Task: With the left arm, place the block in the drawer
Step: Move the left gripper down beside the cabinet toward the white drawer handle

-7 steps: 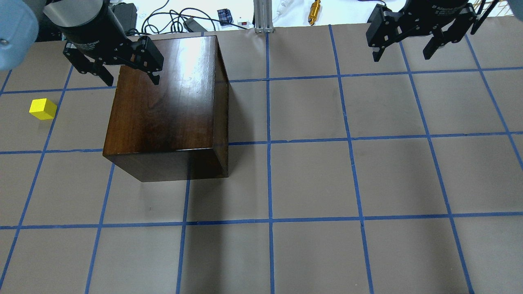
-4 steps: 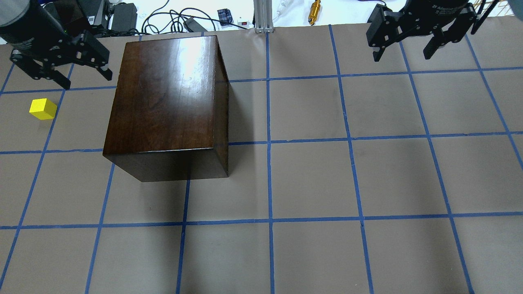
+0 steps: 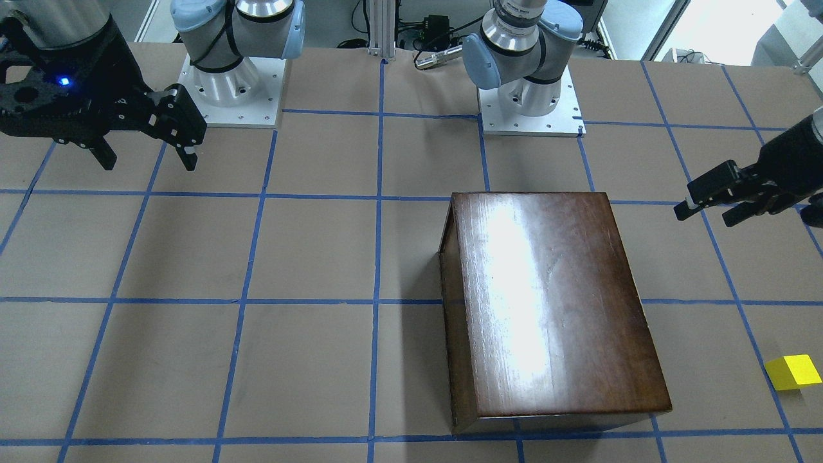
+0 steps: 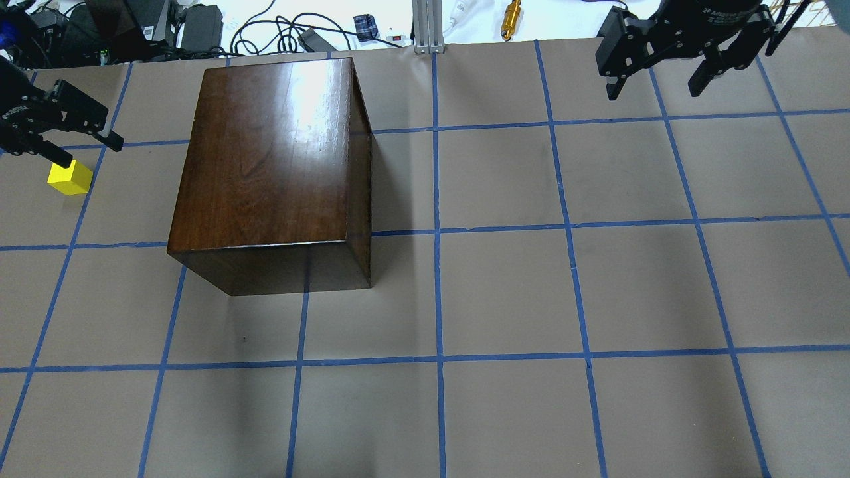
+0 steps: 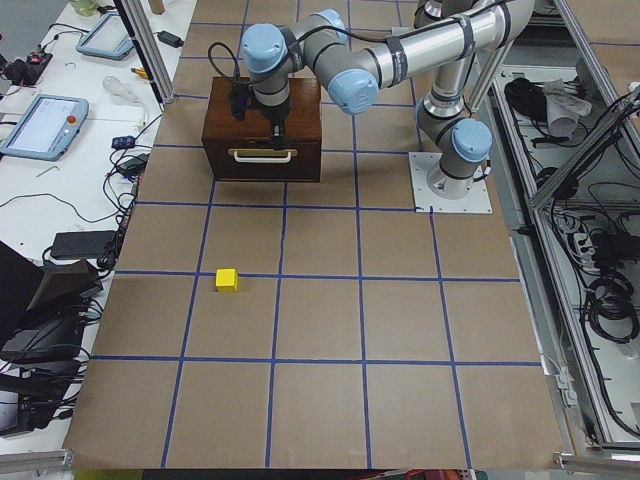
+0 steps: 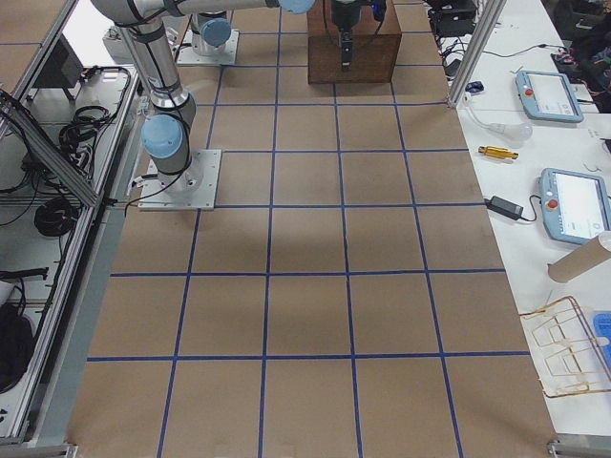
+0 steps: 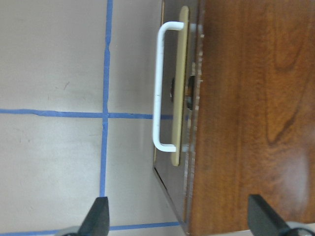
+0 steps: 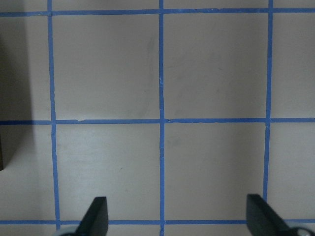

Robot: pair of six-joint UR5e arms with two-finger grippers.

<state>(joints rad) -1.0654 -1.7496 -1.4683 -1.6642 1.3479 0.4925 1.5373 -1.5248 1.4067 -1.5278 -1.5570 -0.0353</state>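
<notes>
The yellow block [image 4: 69, 178] lies on the table left of the dark wooden box [image 4: 265, 159]; it also shows in the front view [image 3: 794, 372] and the left side view [image 5: 227, 280]. The drawer is shut; its front panel [image 5: 263, 160] faces the block, and its pull [image 7: 160, 86] shows in the left wrist view. My left gripper [image 4: 89, 151] is open and empty, held high beside the box's drawer side, above and short of the block [image 3: 705, 215]. My right gripper [image 4: 652, 91] is open and empty at the far right.
The box [image 3: 553, 302] stands tall beside the left gripper's path. Cables and a power brick [image 4: 199, 23] lie past the table's far edge. The brown table [image 4: 505, 292] carries a blue tape grid.
My left gripper has swung left, from over the box's far left corner to beyond its drawer side, near the block. The right gripper, block and box have not moved.
</notes>
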